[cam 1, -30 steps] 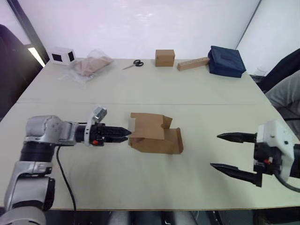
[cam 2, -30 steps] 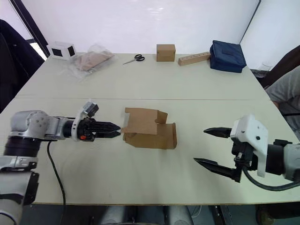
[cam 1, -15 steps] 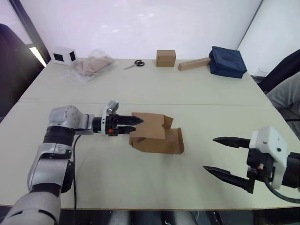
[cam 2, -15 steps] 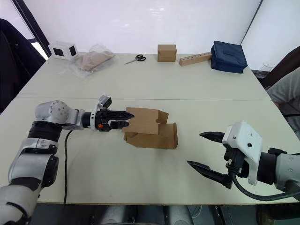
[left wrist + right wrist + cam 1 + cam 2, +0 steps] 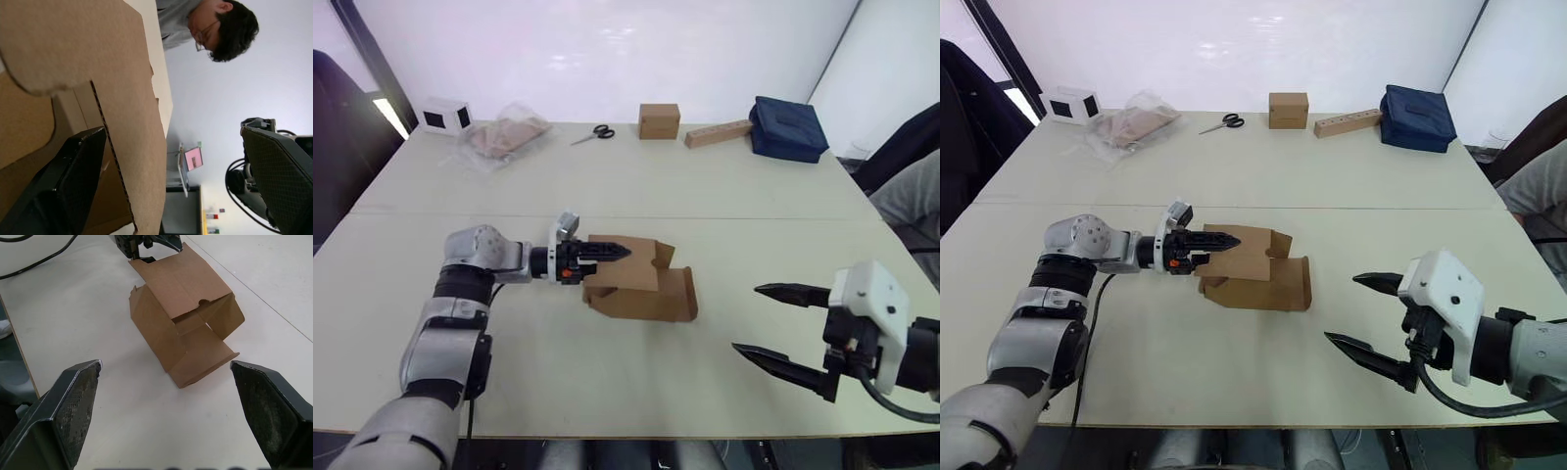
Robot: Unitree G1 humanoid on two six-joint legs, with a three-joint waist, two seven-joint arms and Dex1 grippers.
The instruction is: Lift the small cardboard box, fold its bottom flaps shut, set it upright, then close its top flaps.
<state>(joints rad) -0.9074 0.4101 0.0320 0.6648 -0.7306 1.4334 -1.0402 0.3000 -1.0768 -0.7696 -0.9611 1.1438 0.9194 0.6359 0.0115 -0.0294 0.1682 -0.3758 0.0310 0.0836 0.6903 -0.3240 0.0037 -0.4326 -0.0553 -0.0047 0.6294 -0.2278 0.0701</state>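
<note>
Lying on its side at mid-table [image 5: 783, 211]: small cardboard box [image 5: 641, 284], flaps splayed open, bare tabletop ringing it on the near and right sides. Reaching in level from the left: left gripper [image 5: 605, 253], fingers straddling the edge of one upper flap [image 5: 1244, 250], one above, one below; grip closure impossible to tell. Hovering well apart near the front edge: right gripper [image 5: 781, 327], spread wide, holding nothing.

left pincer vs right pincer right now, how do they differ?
Position: the left pincer has its tips at the small cardboard box, reaching over its top panel; the right pincer hangs apart from the box, facing it. Opening: in the left wrist view the left's fingers straddle a cardboard panel edge; the right's are spread wide on nothing. Both have black fingers and point toward the box.
</note>
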